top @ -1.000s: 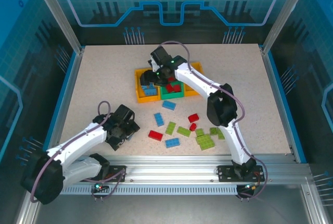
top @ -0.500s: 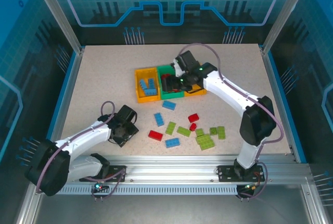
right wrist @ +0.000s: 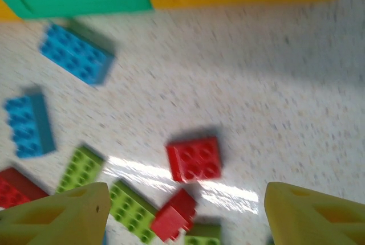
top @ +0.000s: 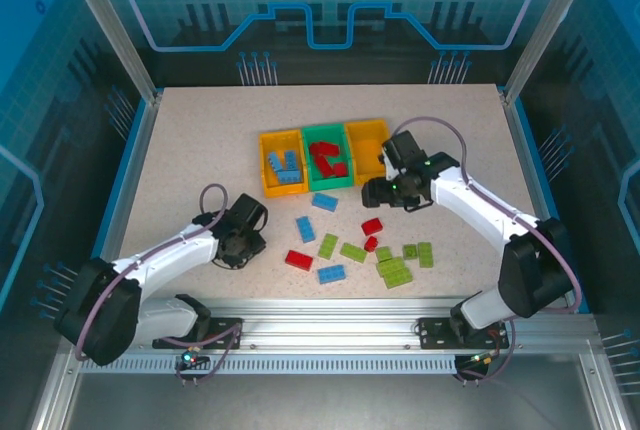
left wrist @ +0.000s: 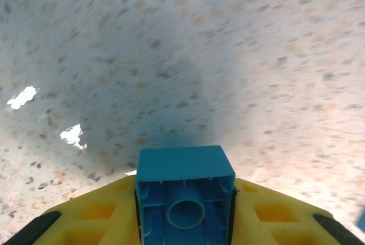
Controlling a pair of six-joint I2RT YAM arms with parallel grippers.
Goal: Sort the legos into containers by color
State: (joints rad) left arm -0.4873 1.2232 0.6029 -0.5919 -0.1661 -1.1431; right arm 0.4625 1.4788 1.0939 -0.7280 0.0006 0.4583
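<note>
The fingers of the left gripper (top: 240, 242) sit tucked under its own wrist in the top view, at 8 o'clock on the table (top: 180, 140), so their state cannot be told from here; the right gripper (top: 372, 190) hangs at 6 o'clock of the right orange bin (top: 368, 145), which looks bare; the green bin (top: 326, 186) carries red bricks and the left orange bin (top: 264, 165) blue ones; the loose legos (top: 352, 252) lie scattered at 6 o'clock of the bins, colours mixed

In the left wrist view the yellow fingers (left wrist: 97, 211) are clamped on a blue brick (left wrist: 185, 194), its hollow underside facing the camera; whether it touches the table is unclear

In the right wrist view the yellow fingertips (right wrist: 57, 216) stand wide apart with nothing between them; a red brick (right wrist: 194, 158) lies flat on the table at 12 o'clock of the gap

These bricks should be light, rigid and smooth, apt to skid or twist if caught by a corner; the best hold is probably low across two flat side walls, not the studs
</note>
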